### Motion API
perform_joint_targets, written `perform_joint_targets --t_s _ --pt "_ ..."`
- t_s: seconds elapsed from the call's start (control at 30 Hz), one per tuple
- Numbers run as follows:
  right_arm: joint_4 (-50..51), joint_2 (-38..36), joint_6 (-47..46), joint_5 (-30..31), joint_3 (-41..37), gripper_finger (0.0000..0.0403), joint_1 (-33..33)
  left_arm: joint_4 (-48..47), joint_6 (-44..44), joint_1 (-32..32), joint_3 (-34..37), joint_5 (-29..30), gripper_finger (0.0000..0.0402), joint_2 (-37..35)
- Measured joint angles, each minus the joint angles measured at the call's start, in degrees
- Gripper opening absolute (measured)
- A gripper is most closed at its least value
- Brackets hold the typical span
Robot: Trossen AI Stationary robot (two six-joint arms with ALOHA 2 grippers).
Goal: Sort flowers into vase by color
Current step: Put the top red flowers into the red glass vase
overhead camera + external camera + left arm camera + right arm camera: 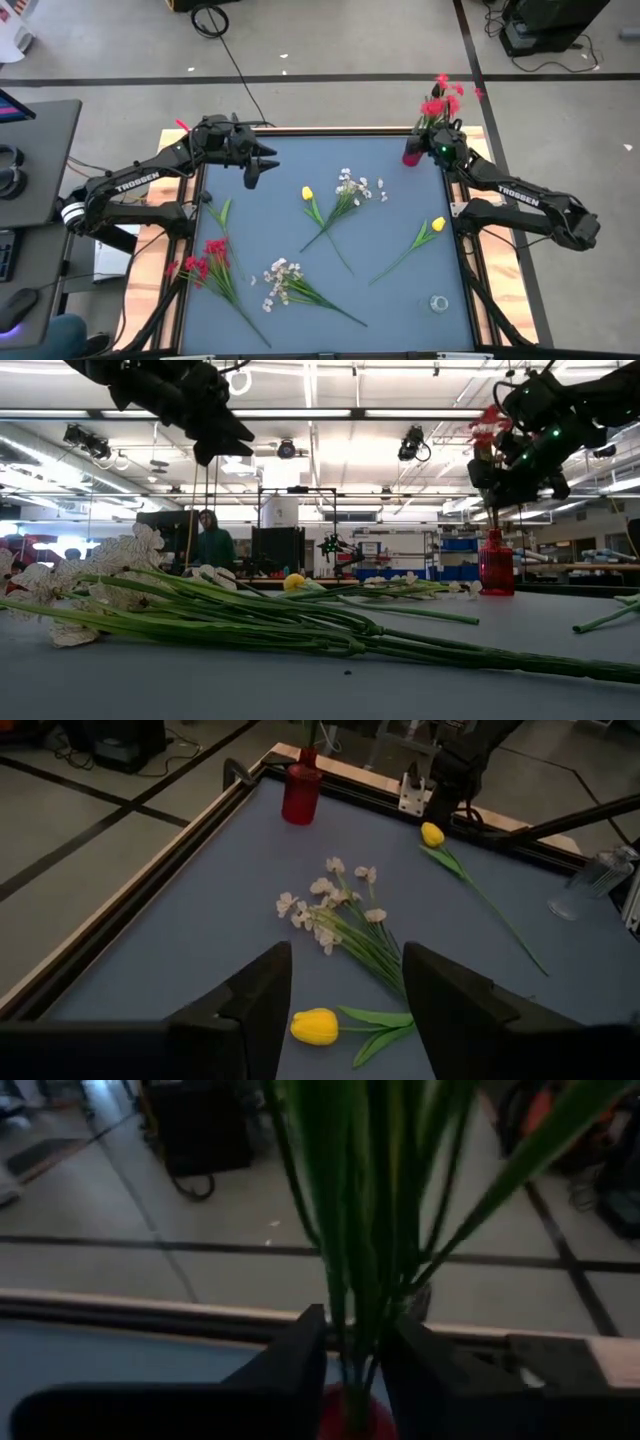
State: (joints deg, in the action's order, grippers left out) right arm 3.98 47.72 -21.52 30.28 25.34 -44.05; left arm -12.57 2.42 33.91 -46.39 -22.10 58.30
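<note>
A blue-grey table (400, 300) is seen from above, with a dark robot arm at each side. The right gripper (437, 143) hovers at the far right corner, directly over a red vase (411, 155). Its fingers are opening around the green stems of a bunch of red flowers (440, 98), whose stems reach down into the vase mouth and whose blossoms stand above the gripper. In the right wrist view, the stems (365, 1230) pass up between the two dark fingers, with the vase's red top just below.

The left gripper (255, 168) hangs in the air above the far left part of the table, fingers spread apart and holding nothing.

Flowers lie flat across the table. A second bunch of red blossoms (208, 258) lies near the left edge. A white spray (280, 280) lies beside it toward the middle. Another white spray (352, 188) lies near the centre, with a yellow tulip (308, 193) just beside it. A second yellow tulip (437, 225) lies near the right edge. A clear glass vase (439, 303) stands by the near right corner.
</note>
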Motion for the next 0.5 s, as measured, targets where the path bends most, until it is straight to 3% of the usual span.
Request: perform_joint_targets --t_s 0.1,0.23,0.5 --pt "1.40 -0.11 -2.60 -3.48 0.26 0.0143 -0.02 -1.04 0.64 0.00 0.00 0.01 0.0197 0.00" --pt "11.21 -0.10 -7.57 -4.60 3.46 0.0176 -0.02 -2.71 2.06 0.00 0.00 0.32 0.0197 0.02" --pt "25.46 -0.11 -11.50 -5.09 12.10 0.0189 -0.02 -4.10 6.50 -0.02 0.00 6.12 0.0197 0.02"
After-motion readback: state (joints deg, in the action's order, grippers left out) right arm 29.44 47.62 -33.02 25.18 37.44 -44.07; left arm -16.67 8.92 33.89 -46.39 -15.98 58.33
